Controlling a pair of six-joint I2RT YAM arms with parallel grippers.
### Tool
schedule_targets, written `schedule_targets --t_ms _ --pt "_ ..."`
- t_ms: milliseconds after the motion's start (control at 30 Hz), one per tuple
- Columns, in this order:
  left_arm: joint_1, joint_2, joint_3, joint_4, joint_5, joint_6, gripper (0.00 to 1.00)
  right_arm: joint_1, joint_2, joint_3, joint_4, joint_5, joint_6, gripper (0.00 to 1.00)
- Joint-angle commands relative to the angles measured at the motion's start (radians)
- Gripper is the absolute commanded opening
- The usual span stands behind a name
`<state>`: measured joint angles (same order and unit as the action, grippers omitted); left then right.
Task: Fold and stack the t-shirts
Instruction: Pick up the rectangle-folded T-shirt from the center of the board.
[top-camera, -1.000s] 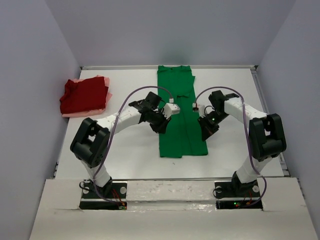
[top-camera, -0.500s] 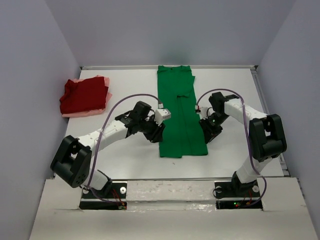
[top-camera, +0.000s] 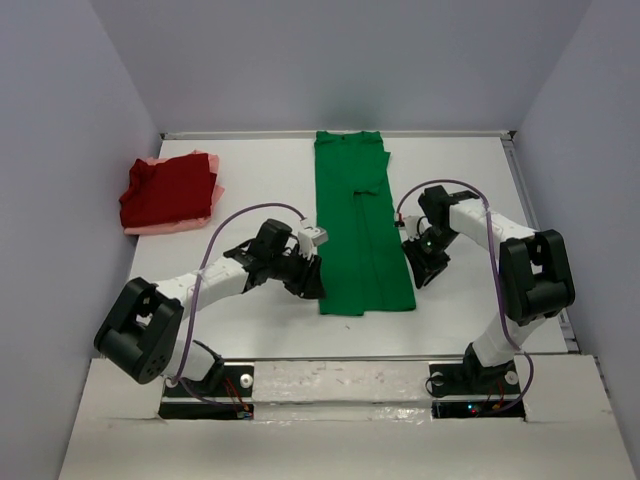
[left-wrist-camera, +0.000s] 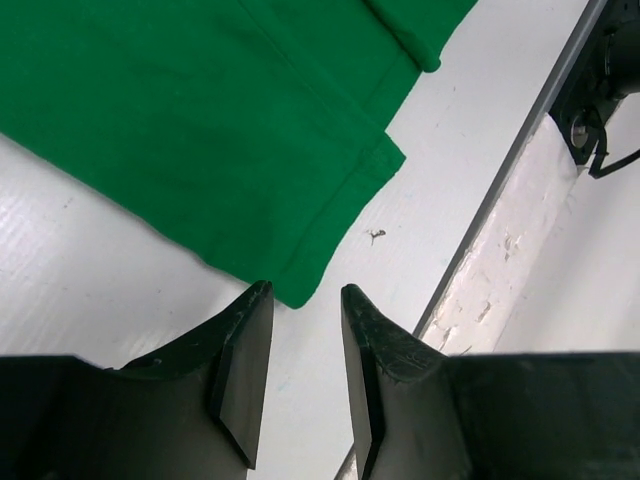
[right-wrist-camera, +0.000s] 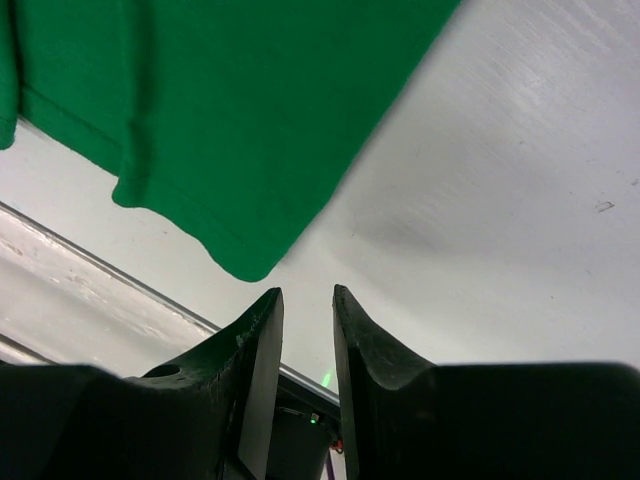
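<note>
**Top view.** The green t-shirt (top-camera: 362, 225) is lying flat as a long narrow strip down the middle of the desk (top-camera: 260, 180), with its sides already turned in. The dark red t-shirt (top-camera: 168, 190) is sitting folded on the pale pink t-shirt (top-camera: 150, 229) at the far left, well apart from the strip. The left end effector (top-camera: 310, 280) is sitting just beside the strip's near left corner. The right end effector (top-camera: 425, 270) is sitting just beside its near right edge.

**Left wrist view.** The left end effector (left-wrist-camera: 305, 292) is showing its jaws slightly apart with nothing between them. They are pointing at the near corner of the green t-shirt (left-wrist-camera: 200, 120). Whether the tips are touching the desk cannot be told.

**Right wrist view.** The right end effector (right-wrist-camera: 305, 293) is likewise showing a narrow gap and gripping nothing, with the rounded corner of the green t-shirt (right-wrist-camera: 220, 100) lying just ahead of it.

**Handling, as judged.** The cloth is looking light, limp and thin, so it is likely to sag and drag rather than hold a shape. The sound hold is a pinch at each near corner through every layer, both sides together. A pinch taking only the top layer risks opening the fold.
</note>
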<state>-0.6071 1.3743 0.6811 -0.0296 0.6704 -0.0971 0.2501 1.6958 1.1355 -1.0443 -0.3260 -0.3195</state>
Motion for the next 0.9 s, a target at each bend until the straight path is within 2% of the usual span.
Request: schedule_targets --t_ms 0,167,233,300,400,500,867 --pt "0.003 -0.029 -0.015 0.059 0.04 -0.058 0.43 0.008 -0.042 0.001 -0.006 0.015 0.01 0.32" --pt "0.001 0.049 -0.012 0.068 0.106 -0.05 0.48 0.008 -0.039 0.001 -0.002 0.022 0.01 0.33" --pt "0.003 0.069 -0.021 0.083 0.115 -0.061 0.53 0.008 -0.035 0.003 0.0 0.021 0.01 0.33" --pt "0.001 0.08 -0.046 0.126 0.17 -0.067 0.53 0.008 -0.027 0.004 0.004 0.021 0.01 0.33" --pt "0.007 0.052 -0.118 0.21 0.123 -0.131 0.49 0.008 -0.018 0.006 0.013 0.025 0.007 0.33" --pt "0.018 0.028 -0.161 0.221 0.101 -0.141 0.47 0.008 -0.012 0.006 0.023 0.027 0.004 0.33" --pt "0.023 0.063 -0.173 0.201 0.0 -0.161 0.49 0.008 -0.018 0.001 0.036 0.042 -0.01 0.33"
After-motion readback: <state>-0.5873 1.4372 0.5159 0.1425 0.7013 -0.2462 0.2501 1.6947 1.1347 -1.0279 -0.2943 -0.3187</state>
